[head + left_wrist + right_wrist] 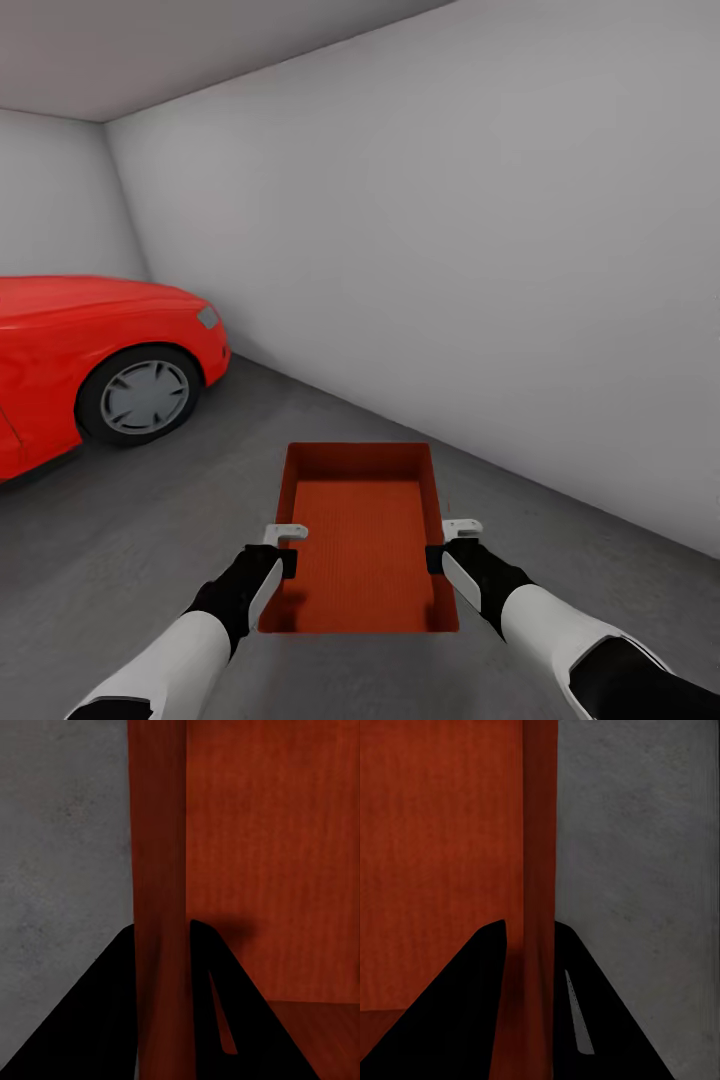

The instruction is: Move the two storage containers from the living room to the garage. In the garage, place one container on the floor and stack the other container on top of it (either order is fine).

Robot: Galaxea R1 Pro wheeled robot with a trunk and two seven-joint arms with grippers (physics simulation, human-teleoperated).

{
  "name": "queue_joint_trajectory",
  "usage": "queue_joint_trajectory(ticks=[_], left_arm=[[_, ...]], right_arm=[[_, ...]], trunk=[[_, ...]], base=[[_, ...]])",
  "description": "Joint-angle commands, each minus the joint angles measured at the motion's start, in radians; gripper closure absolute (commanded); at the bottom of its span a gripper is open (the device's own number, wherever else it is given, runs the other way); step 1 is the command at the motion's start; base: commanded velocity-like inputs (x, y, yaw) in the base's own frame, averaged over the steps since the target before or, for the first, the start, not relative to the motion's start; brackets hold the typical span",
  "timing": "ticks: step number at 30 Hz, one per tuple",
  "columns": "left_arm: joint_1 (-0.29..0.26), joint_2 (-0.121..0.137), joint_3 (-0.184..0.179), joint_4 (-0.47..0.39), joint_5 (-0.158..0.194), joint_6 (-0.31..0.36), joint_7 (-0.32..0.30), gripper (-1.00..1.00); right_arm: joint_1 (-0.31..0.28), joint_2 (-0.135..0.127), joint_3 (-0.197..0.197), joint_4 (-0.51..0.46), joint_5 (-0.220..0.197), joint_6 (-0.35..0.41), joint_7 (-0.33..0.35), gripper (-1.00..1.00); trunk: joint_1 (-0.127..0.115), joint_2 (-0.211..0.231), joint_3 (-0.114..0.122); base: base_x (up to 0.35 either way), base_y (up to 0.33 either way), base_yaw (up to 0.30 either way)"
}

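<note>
Bare concrete floor [130, 560] lies open outward of the left gripper [286, 548] and outward of the right gripper [450, 545]. Between them sits the storage container [362, 540], its long walls pinched one by each gripper, blocking any inward passage. Ahead and beyond the right gripper rises a white wall [480, 300]; a red car [90, 360] stands well off past the left gripper.

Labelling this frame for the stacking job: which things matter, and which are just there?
Job:
bin
floor
left gripper, clamped on the bin's wall
right gripper, clamped on the opposite wall

Just there:
red car
white wall
</note>
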Motion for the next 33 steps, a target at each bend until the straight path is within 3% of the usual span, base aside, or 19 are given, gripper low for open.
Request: queue_joint_trajectory(ticks=[1, 15, 33], left_arm=[[0.0, 0.011, -0.012, 0.044, -0.02, 0.057, 0.008, 1.0], [0.0, 0.011, -0.012, 0.043, -0.02, 0.057, 0.007, 1.0], [0.0, 0.011, -0.012, 0.042, -0.021, 0.057, 0.008, 1.0]], right_arm=[[-0.002, 0.0, 0.04, -0.006, -0.022, 0.0, -0.007, 1.0], [-0.002, -0.002, 0.04, -0.006, -0.022, 0.0, -0.007, 1.0], [-0.002, -0.002, 0.04, -0.006, -0.023, 0.0, -0.007, 1.0]], trunk=[[0.001, -0.002, -0.002], [0.001, -0.002, -0.002], [0.001, -0.002, -0.002]], base=[[0.321, 0.0, -0.289], [0.269, 0.0, -0.289], [0.016, 0.0, -0.289]])
